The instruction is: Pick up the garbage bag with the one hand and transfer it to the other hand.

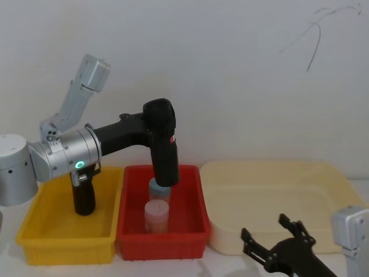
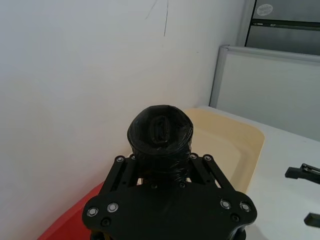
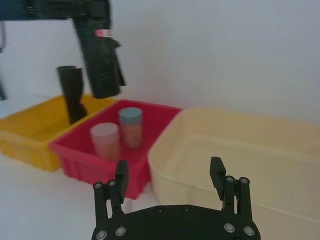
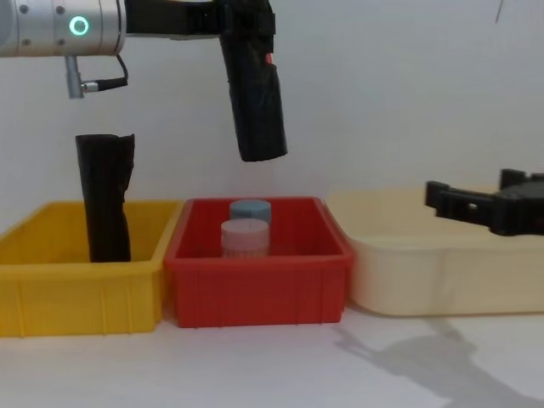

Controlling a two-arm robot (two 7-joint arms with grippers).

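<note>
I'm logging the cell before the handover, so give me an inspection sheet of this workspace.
Surface: white table carrying three bins.
Job's things: garbage bag hanging above the red bin.
Clutter: notched black roll upright in yellow bin; two lidded jars in red bin; cream tray at right.
Grippers: left gripper shut on the bag; right gripper open, low by the cream tray.
Cables: short cable loop under left arm.
Surroundings: white wall, grey partition.
</note>
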